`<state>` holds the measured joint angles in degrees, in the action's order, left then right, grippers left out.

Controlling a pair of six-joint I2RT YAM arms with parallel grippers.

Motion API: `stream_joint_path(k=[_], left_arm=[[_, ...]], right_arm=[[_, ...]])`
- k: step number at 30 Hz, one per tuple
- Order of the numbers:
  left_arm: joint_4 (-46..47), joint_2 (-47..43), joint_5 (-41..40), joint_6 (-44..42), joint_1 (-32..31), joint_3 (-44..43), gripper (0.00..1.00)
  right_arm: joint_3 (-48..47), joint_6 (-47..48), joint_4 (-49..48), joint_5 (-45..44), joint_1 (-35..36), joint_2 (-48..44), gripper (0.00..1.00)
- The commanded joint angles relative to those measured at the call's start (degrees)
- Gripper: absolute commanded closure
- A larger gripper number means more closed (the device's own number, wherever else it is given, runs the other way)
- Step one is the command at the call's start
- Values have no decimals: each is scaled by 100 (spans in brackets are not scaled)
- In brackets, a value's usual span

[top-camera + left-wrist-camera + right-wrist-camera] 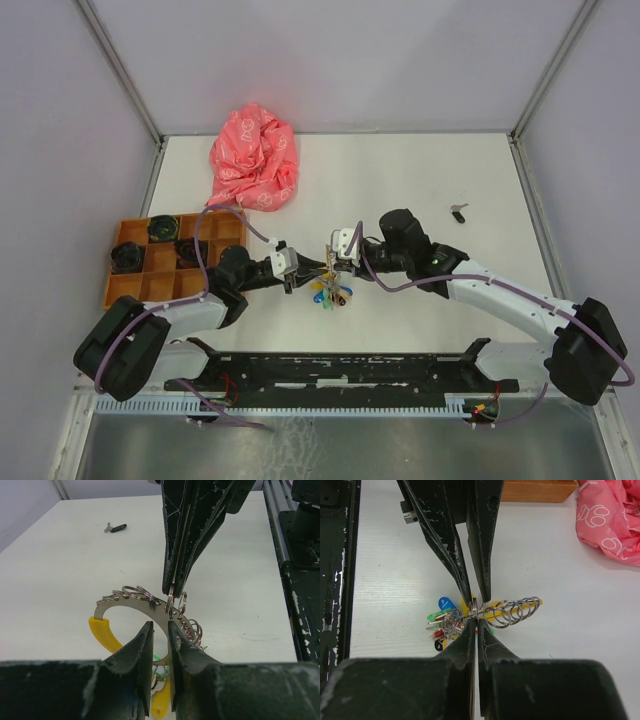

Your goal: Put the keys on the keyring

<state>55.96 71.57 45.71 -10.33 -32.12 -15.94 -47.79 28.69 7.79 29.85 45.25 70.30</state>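
Both arms meet at table centre over the flat silver crescent-shaped metal keyring (102, 612). My right gripper (474, 624) has its jaws fully together, nipping one small wire split ring (170, 602) threaded on the crescent. My left gripper (159, 629) has its jaws narrow, both just short of the crescent's band. As far as I can see they do not clamp it yet, and my right gripper holds it upright above the white table (420, 170). A bunch of coloured plastic-headed keys (440, 616) hangs below. A red-headed key (437, 634) shows among them; whether it is threaded I cannot tell. The small silver key with black plastic head (459, 211) lies loose on the table, well apart, towards the far right, so my right arm is nearer. In the left wrist view its long axis runs across, blade left, head right. Judgement: fetching it falls to the right gripper, which must first release its split ring
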Motion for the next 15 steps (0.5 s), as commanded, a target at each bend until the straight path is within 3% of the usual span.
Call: stream_joint_path(k=[1,15], left_arm=[[485,88,136,118,4,-163,76],[834,-99,-344,114,-18,30,82]], right_arm=[[-127,-91,-478,175,10,-164,99],[-77,-125,-495,141,12,-184,99]])
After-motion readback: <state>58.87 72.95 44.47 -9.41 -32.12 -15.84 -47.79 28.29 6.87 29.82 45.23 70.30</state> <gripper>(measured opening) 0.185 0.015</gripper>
